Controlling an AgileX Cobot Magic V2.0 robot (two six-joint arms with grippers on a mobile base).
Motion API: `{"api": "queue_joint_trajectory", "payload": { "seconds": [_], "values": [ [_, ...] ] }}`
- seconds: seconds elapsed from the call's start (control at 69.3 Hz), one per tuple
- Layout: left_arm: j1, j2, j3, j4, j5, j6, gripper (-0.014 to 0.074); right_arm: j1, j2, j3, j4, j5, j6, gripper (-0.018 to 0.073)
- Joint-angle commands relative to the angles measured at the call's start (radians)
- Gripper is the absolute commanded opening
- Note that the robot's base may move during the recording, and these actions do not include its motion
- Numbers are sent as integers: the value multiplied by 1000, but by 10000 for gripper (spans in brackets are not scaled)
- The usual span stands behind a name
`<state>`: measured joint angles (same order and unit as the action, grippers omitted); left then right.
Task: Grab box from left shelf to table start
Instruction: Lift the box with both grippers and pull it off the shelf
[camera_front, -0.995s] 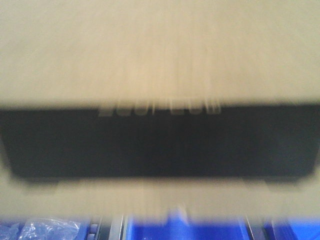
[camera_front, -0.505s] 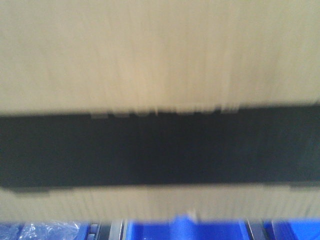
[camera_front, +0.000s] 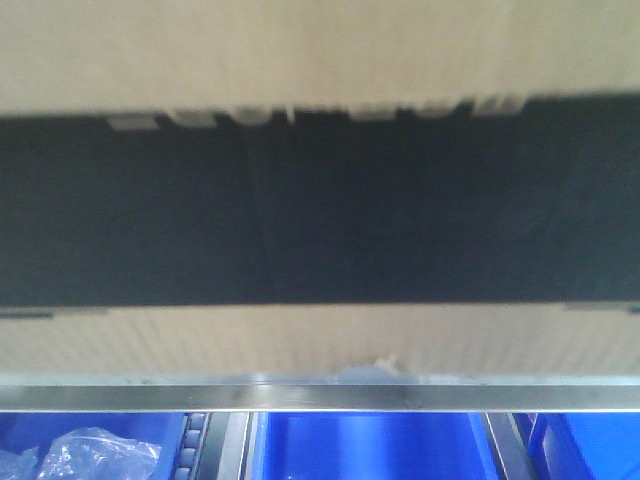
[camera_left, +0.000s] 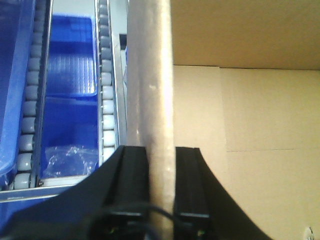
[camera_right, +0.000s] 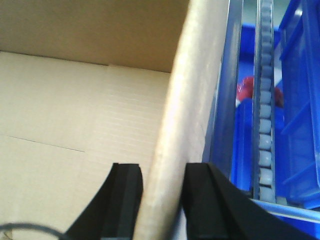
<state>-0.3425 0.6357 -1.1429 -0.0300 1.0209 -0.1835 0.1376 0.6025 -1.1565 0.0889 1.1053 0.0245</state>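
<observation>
**A:** Where is the box?

**B:** The box (camera_front: 320, 60) fills my front view. Its black panel (camera_front: 320, 210) runs across it, with blurred pale lettering (camera_front: 320, 112) on the panel's top edge. The bottom edge, with a small nick (camera_front: 385, 362), sits just above the silver shelf rail (camera_front: 320, 397). I cannot tell whether they touch. Below the rail are blue bins (camera_front: 370, 445), and one holds a clear plastic bag (camera_front: 90, 455).

**A:** And your pincers?

**B:** My left pincer (camera_left: 160, 150) pinches the box's left wall, one finger inside and one outside. My right pincer (camera_right: 161, 170) grips the right wall the same way. The box is open at the top, so both wrist views show its bare inside.

**A:** What is beside it?

**B:** Grey rollers (camera_left: 107, 100) and more blue bins. Past the right wall lies something red (camera_right: 245, 89), too blurred to name.
</observation>
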Motion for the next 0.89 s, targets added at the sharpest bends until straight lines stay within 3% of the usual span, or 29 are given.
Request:
{"api": "queue_joint_trajectory", "payload": {
  "seconds": [0.0,0.88],
  "values": [
    [-15,-23,-39,-123,-162,-7,-92,1,-22,-38,46,-120,-15,55],
    [-15,-30,-37,-126,-162,-7,-92,1,-42,-37,46,-123,-15,55]
  ]
}}
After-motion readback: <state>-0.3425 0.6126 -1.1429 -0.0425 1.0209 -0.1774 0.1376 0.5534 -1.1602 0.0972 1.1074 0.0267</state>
